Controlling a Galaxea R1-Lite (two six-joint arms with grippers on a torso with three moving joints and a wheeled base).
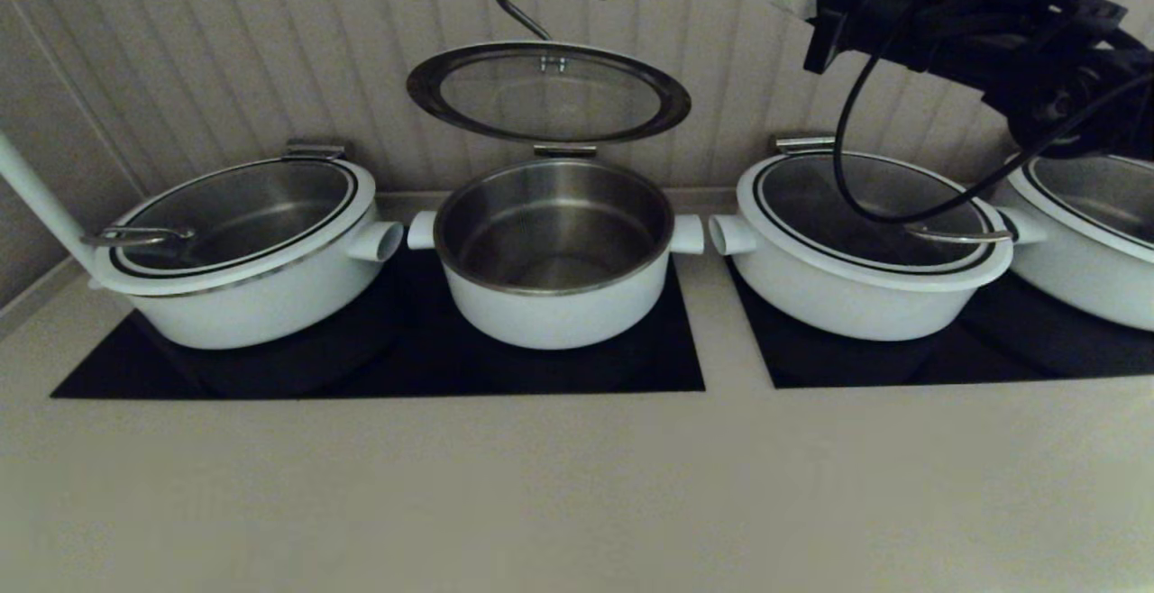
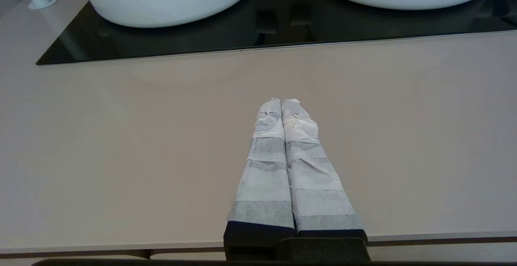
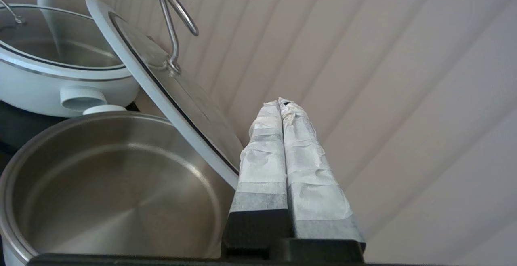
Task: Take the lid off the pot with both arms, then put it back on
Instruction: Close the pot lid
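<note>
Nearest in the head view, a bare stretch of pale tabletop (image 1: 577, 485), then two black cooktop panels (image 1: 379, 368) carrying white pots. At centre, the pot (image 1: 554, 250), open, steel inside showing, stubby tube handles out to either side. Behind it, the lid (image 1: 548, 93), tipped up nearly on edge against the ribbed wall (image 1: 225, 52), lower rim just behind the pot's back rim, curved steel handle (image 1: 541, 0) topmost. Beside it, a wider pot on the left (image 1: 243, 246) and a wider pot on the right (image 1: 865, 241), both with lids on.

Right tool (image 3: 282, 103) raised high at the right, above the right-hand pot, clenched on nothing, taped fingers pressed together, tips pointing at the wall just beside the lid's edge. Left tool (image 2: 280, 102) low over the bare tabletop in front of the cooktop, well apart from the pot, likewise clenched and empty.

Step in hand, by judgement: lid off, return not yet begun. To do it well: open both tools first; approach the rim from opposite sides; grip evenly to avoid twisting the glass; tip forward slowly off the wall, level, centre over the steel rim, lower gently. Risk: slipping rim, lid sliding down behind the pot.
</note>
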